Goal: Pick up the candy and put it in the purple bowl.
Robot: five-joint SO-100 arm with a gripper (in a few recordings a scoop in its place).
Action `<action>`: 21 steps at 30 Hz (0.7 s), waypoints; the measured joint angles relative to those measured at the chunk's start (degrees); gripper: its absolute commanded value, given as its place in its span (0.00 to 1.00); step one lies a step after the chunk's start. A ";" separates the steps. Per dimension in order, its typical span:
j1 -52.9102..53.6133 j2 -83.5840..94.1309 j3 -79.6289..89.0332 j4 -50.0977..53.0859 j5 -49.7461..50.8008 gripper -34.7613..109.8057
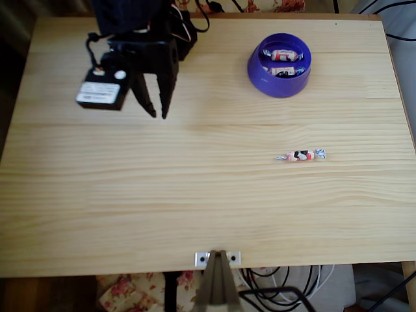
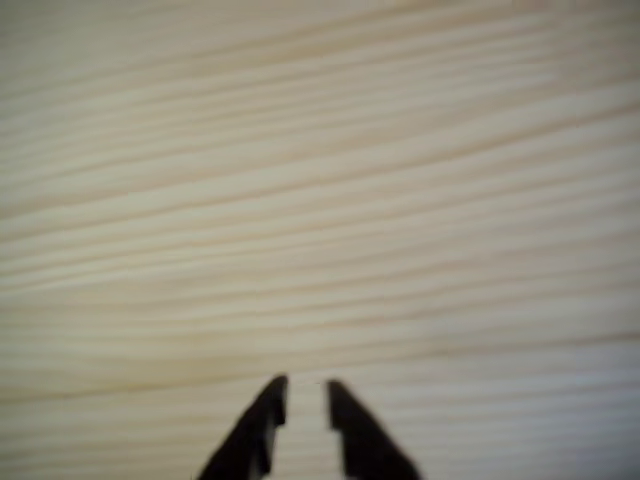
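Note:
A pink-red and white wrapped candy [image 1: 301, 155] lies flat on the wooden table [image 1: 195, 195], right of centre. The purple bowl [image 1: 279, 81] stands at the back right, directly behind that candy, and holds two more wrapped candies [image 1: 284, 55]. My black gripper [image 1: 159, 115] hangs over the back left of the table, far from both, fingers pointing toward the front. In the wrist view the gripper [image 2: 305, 385] has its tips drawn together with only a thin slit between them and nothing held, above bare wood.
A black box with a white label [image 1: 101, 94] rides on the arm beside the gripper. Cables [image 1: 195, 19] trail off the back edge. A metal clamp bracket [image 1: 218, 259] sits at the middle of the front edge.

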 measured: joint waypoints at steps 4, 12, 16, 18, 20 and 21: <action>0.44 0.00 -4.66 1.14 -0.18 0.33; 4.66 -4.48 -23.82 10.99 -3.16 0.36; 3.78 -16.52 -36.65 15.38 -4.13 0.38; 2.20 -21.27 -42.28 17.40 -3.16 0.38; 0.00 -23.20 -46.23 19.42 -1.58 0.38; -0.88 -23.73 -47.72 20.39 -0.79 0.38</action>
